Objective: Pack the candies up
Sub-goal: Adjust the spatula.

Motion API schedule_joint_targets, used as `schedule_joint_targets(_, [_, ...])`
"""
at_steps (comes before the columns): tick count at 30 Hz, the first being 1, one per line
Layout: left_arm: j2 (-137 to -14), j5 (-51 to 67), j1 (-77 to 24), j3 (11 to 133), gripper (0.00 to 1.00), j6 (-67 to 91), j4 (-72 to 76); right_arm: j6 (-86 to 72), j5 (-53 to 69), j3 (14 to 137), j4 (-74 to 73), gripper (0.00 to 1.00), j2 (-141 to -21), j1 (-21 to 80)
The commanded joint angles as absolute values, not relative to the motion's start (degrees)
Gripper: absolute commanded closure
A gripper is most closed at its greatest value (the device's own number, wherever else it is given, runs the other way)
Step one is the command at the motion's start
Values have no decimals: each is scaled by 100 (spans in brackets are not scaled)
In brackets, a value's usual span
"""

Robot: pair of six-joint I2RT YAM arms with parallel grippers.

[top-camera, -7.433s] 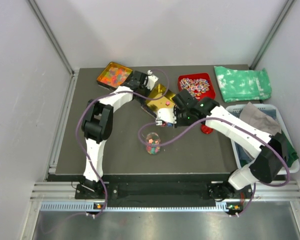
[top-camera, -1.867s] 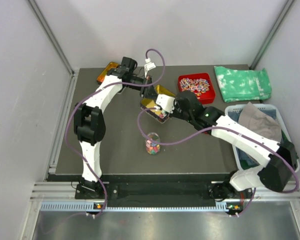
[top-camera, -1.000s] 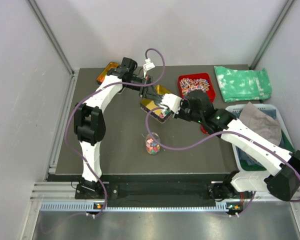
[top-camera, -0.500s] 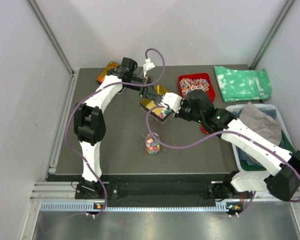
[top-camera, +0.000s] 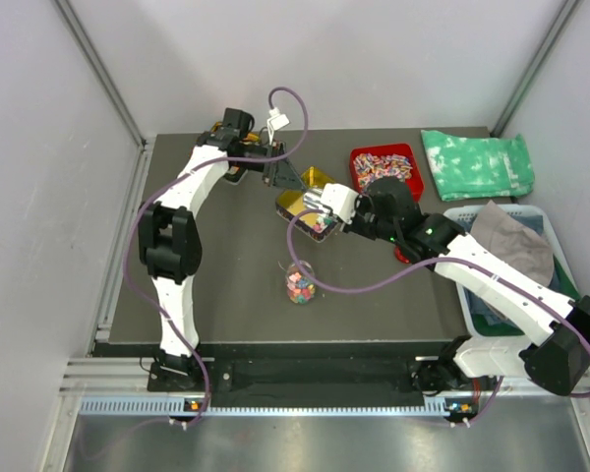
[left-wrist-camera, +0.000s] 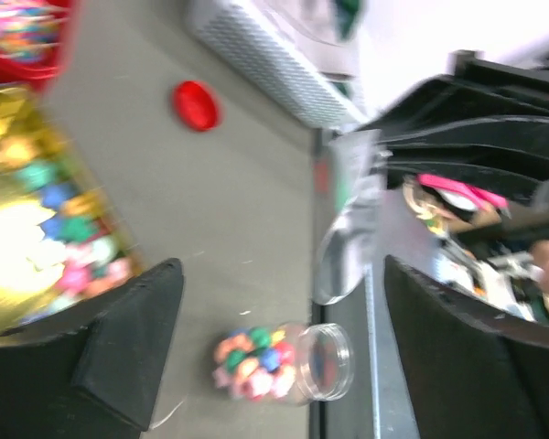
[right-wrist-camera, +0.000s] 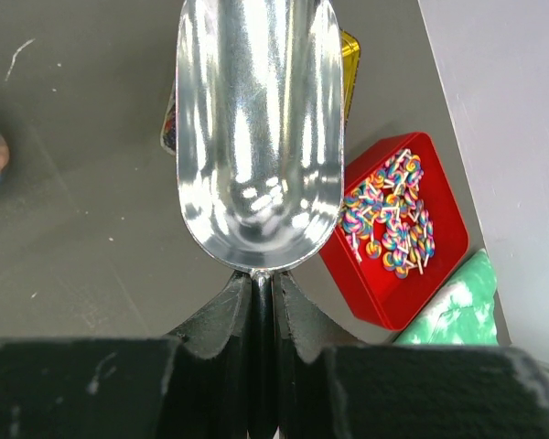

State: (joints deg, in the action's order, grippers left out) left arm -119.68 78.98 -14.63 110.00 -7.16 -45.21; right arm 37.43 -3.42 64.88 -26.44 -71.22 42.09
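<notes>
Red tray (top-camera: pixel 411 150): striped sweets (top-camera: pixel 382 167), far side of the dark counter (top-camera: pixel 236 285).
Green cloth (top-camera: pixel 477 164): crumpled, right of the tray.
White basket (top-camera: pixel 457 210): grey cloth (top-camera: pixel 516 233) inside.
Red lid (left-wrist-camera: pixel 196 104): flat on the counter.
Metal scoop (right-wrist-camera: pixel 256 137): shiny, above the counter.

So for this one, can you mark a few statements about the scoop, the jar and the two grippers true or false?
1. The scoop in the right gripper is empty. True.
2. The left gripper is shut. False: it is open and holds nothing.
3. The jar has some candies in it. True.
4. The red lid is on the jar. False: it lies on the table, apart from the open jar.
</notes>
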Motion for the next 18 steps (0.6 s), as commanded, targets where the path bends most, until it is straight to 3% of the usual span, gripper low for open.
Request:
schedule_joint_targets(1, [-12041,6929,-1187,11311,2,-860,-4324,3841,-483,6688,-2662,100,-7058,4157])
schedule_joint_targets(6, [-12366,4225,-1274,11452,1,-1213,-4509,4104,-720,6838,-2970,100,-7049,4034])
schedule_joint_targets(11, [-12524,2955,-1406,11225,1,-1073,-4106,4245,-852,7013,-3243,100,-6979,3920])
schedule_joint_targets(18, [-12726,2058,-1705,11277,1,-1116,-3929,4228,-870,7181,-3472,100,-6908,3920])
